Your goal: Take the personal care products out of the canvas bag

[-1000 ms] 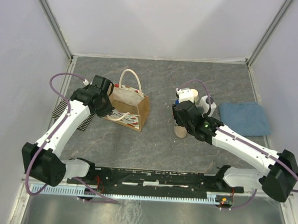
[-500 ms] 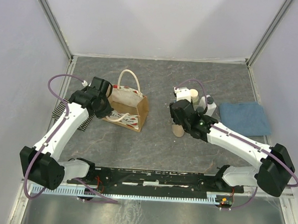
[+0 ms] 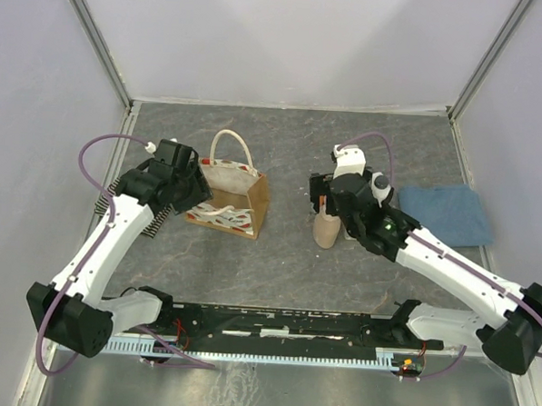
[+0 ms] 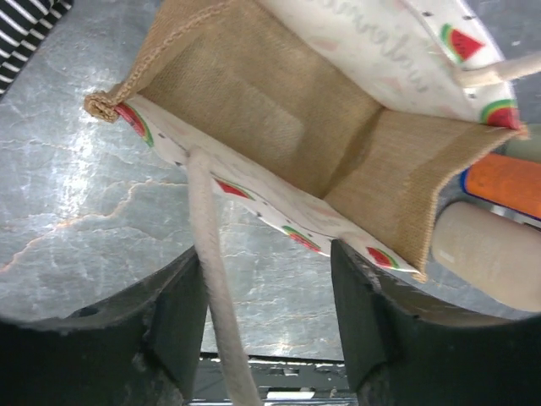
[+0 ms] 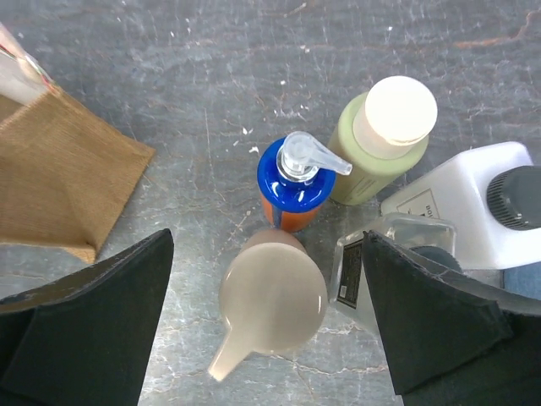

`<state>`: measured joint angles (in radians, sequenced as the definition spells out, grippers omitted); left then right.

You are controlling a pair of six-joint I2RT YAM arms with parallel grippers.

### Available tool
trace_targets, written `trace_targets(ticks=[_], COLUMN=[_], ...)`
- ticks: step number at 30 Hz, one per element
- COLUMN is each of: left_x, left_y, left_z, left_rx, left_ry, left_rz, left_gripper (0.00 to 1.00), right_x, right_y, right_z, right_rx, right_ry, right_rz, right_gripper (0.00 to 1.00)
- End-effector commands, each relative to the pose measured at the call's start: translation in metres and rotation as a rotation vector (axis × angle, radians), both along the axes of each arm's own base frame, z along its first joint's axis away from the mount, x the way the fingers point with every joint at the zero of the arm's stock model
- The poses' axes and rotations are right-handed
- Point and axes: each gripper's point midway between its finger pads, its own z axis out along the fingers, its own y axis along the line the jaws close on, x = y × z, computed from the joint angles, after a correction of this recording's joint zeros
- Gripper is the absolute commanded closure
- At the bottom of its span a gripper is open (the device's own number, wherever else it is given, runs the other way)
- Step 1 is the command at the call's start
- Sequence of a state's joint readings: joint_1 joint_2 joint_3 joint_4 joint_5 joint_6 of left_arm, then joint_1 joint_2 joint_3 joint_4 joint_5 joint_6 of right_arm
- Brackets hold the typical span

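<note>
Tan pump bottle (image 5: 272, 296) stands on the table directly below the right gripper (image 5: 269, 245), between its wide-apart jaws and untouched. Blue-orange bottle (image 5: 292, 182) and yellow-green bottle (image 5: 385, 135) stand just beyond; white bottle (image 5: 473, 203) to the gripper's right. Bag (image 4: 279, 127) opens toward the left gripper (image 4: 264, 258), jaws apart, handle (image 4: 211, 279) between them.
</note>
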<state>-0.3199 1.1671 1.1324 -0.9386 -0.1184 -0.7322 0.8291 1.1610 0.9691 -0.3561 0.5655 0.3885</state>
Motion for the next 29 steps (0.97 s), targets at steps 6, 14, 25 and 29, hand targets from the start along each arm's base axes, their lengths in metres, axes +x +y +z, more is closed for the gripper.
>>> trace_targets(ticks=[6, 14, 25, 29], left_x=[0.009, 0.012, 0.068, 0.070], left_y=[-0.005, 0.003, 0.011, 0.013], left_z=[0.086, 0.143, 0.171, 0.168], left_rx=[-0.078, -0.059, 0.098, 0.112], left_ry=[-0.275, -0.467, -0.455, -0.455], left_rz=[-0.049, -0.067, -0.030, -0.029], left_gripper=[0.19, 0.17, 0.18, 0.17], right_x=[-0.016, -0.013, 0.041, 0.052], right_y=[-0.002, -0.025, -0.077, -0.082], right_z=[0.080, 0.121, 0.159, 0.142], right_rx=[0.127, -0.014, 0.018, 0.073], right_ry=[-0.085, 0.014, 0.092, 0.161], right_rz=[0.071, 0.038, -0.124, -0.107], right_gripper=[0.00, 0.00, 0.00, 0.00])
